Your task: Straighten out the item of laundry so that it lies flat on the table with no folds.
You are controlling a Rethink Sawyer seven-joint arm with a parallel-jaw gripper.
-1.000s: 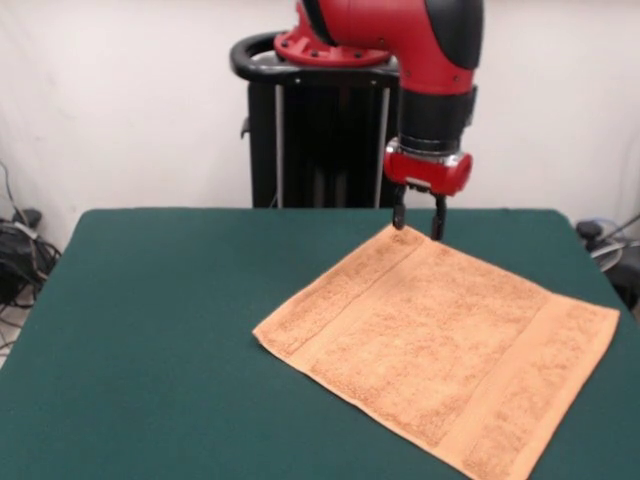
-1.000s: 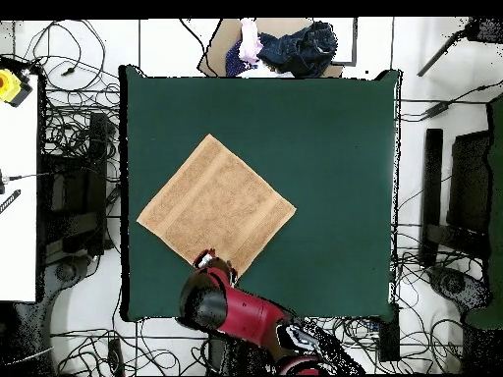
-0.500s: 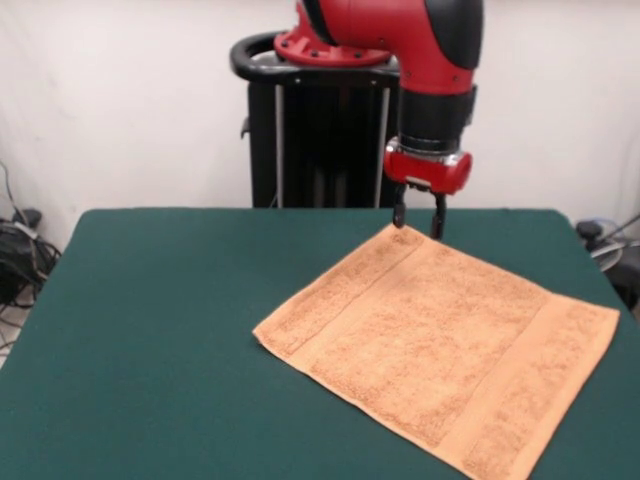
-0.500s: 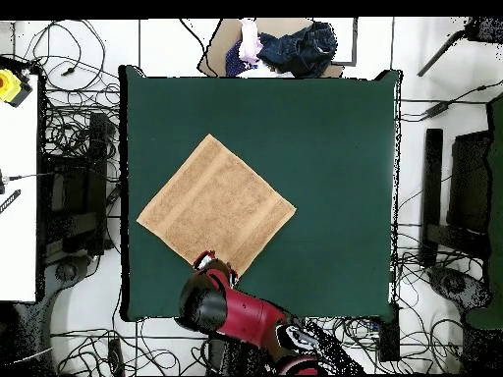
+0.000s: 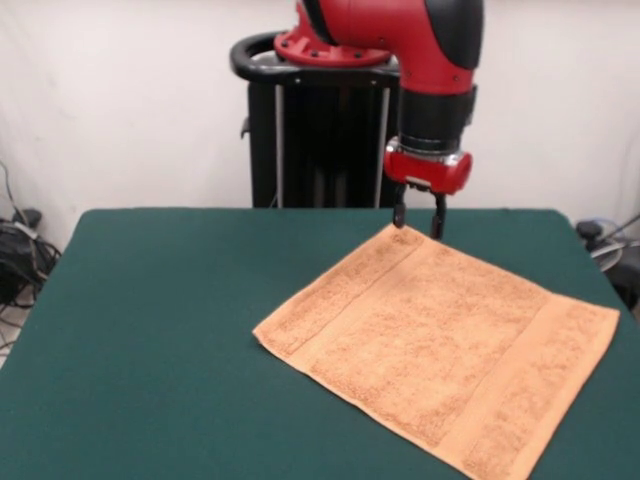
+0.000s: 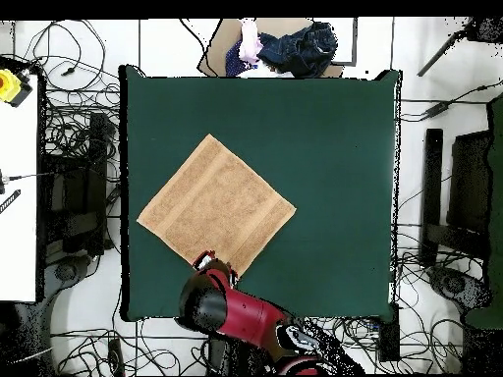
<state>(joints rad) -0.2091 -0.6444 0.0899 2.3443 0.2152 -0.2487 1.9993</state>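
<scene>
The light orange towel (image 5: pixel 440 340) lies spread flat as a diamond on the dark green table (image 5: pixel 160 330), with woven bands near two opposite edges. In the overhead view the towel (image 6: pixel 216 204) sits left of the table's (image 6: pixel 334 167) middle. My gripper (image 5: pixel 418 222) hangs just above the towel's far corner, its two black fingers (image 5: pixel 437 218) apart with nothing between them. In the overhead view the arm covers the gripper (image 6: pixel 211 261) at the towel's bottom corner. The white label is not visible.
The black pedestal (image 5: pixel 315 130) stands behind the table's far edge. A pile of dark clothes (image 6: pixel 295 47) lies beyond the table's top edge in the overhead view. Cables cover the floor on both sides. A white desk (image 6: pixel 18 187) stands at the left.
</scene>
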